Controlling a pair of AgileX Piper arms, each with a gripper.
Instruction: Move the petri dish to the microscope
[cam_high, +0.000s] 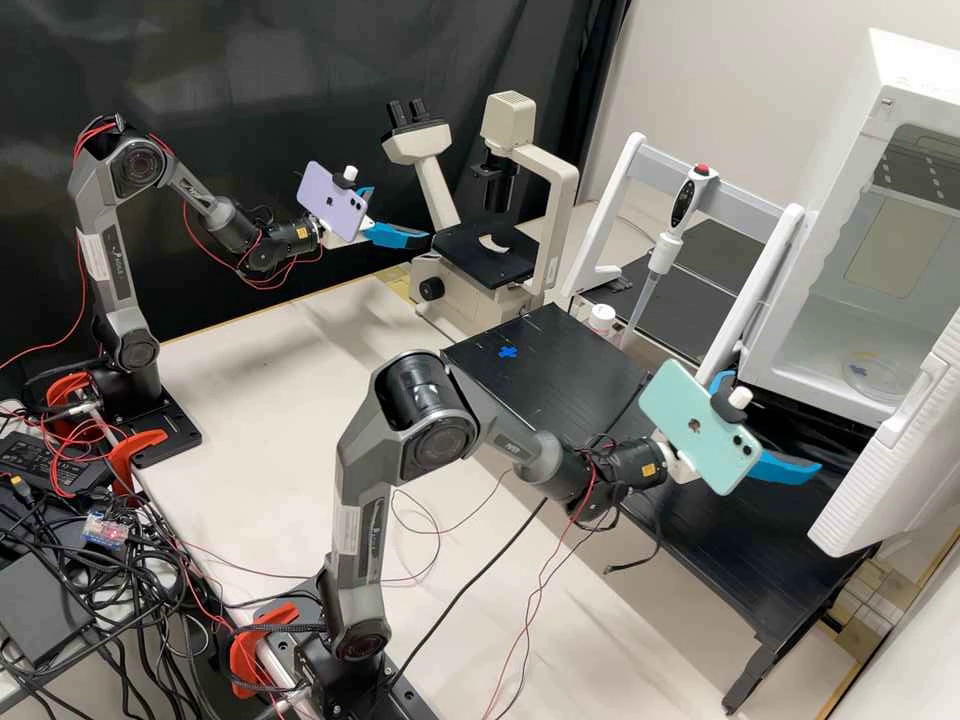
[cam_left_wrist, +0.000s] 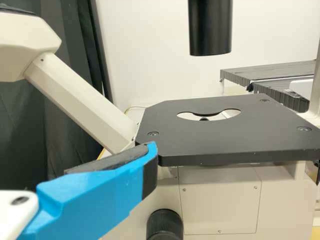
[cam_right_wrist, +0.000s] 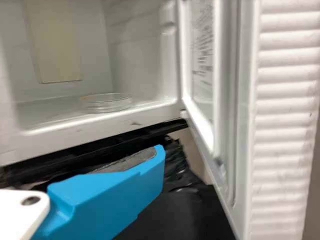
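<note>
Petri dish (cam_right_wrist: 106, 103) sits in white cabinet (cam_right_wrist: 85, 128).
Clear, round, shallow; left gripper (cam_high: 400, 214) and right gripper (cam_high: 778, 421) spread.

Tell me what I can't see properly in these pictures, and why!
- Whether anything is inside the petri dish: right wrist view, too blurry to tell.
- Words on the inside of the open white door: right wrist view, too blurry to read.
- The top of the microscope: left wrist view, cut off by the upper edge.
- Part of the right gripper: high view, hidden by the green phone.
</note>
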